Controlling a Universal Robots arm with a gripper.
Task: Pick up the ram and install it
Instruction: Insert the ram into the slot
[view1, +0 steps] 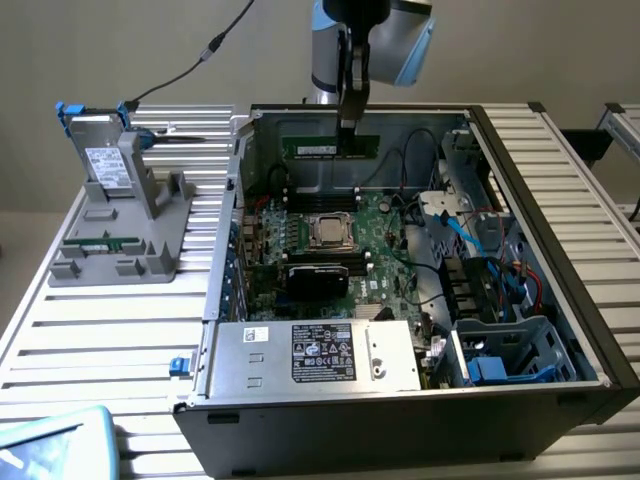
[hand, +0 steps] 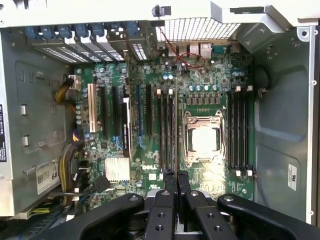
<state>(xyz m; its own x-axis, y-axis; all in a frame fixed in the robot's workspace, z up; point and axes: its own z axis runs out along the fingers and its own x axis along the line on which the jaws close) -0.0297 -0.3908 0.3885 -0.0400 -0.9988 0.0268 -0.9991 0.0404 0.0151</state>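
Note:
The ram (view1: 330, 147), a long thin green stick with a pale label, hangs level above the back of the open computer case (view1: 560, 250). My gripper (view1: 348, 125) comes straight down from above and is shut on its top edge. Below it lies the motherboard with the CPU socket (view1: 330, 230) and black memory slots (view1: 320, 200) on both sides of it. In the wrist view my black fingers (hand: 170, 182) are pressed together over the board, near the long slots (hand: 167, 130) beside the CPU socket (hand: 204, 140); further slots (hand: 240, 130) lie on the socket's other side.
A silver power supply (view1: 315, 355) fills the case's near side, with cables and drive cages (view1: 500, 350) at the exterior view's right. A grey stand (view1: 125, 235) holding a grey drive (view1: 100, 160) with blue tabs sits on the slatted table at the left.

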